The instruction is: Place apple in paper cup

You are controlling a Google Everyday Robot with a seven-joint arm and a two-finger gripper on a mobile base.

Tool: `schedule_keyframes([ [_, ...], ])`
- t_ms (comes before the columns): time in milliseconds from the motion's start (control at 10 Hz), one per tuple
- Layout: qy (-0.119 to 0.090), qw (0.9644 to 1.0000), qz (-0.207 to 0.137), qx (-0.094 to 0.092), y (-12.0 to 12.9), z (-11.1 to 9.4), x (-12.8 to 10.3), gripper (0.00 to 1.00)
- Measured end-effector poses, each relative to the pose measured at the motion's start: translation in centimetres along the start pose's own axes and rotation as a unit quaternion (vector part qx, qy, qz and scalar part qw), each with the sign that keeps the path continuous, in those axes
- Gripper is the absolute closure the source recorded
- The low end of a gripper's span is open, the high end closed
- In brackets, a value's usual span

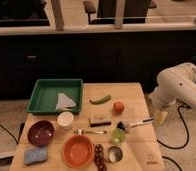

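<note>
The apple (pixel 119 106), small and orange-red, lies on the wooden table (pixel 136 95), right of centre. The paper cup (pixel 65 119), white with a pale inside, stands upright left of centre, just in front of the green tray. My white arm (pixel 178 87) hangs off the table's right side. My gripper (pixel 161 117) points down beside the right edge, well to the right of the apple and far from the cup. It holds nothing that I can see.
A green tray (pixel 41 97) holding a white cloth (pixel 65 101) sits at the back left. Also on the table are a green pepper (pixel 100 99), brown bar (pixel 100 120), fork (pixel 90 132), brush (pixel 136 123), yellow-green fruit (pixel 118 136), metal cup (pixel 114 154), grapes (pixel 99 156), orange bowl (pixel 77 151), maroon bowl (pixel 41 133) and blue sponge (pixel 35 156).
</note>
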Motion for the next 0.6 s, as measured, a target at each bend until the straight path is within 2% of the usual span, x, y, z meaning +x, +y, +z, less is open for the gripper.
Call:
schedule_keyframes([
  [200, 0.001, 0.9997, -0.023, -0.002, -0.6, 1.9, -1.7, 0.20],
  [300, 0.003, 0.9996, -0.028, -0.003, -0.7, 2.4, -1.8, 0.20],
  [600, 0.002, 0.9991, -0.042, -0.003, -1.2, 2.7, -2.3, 0.20],
])
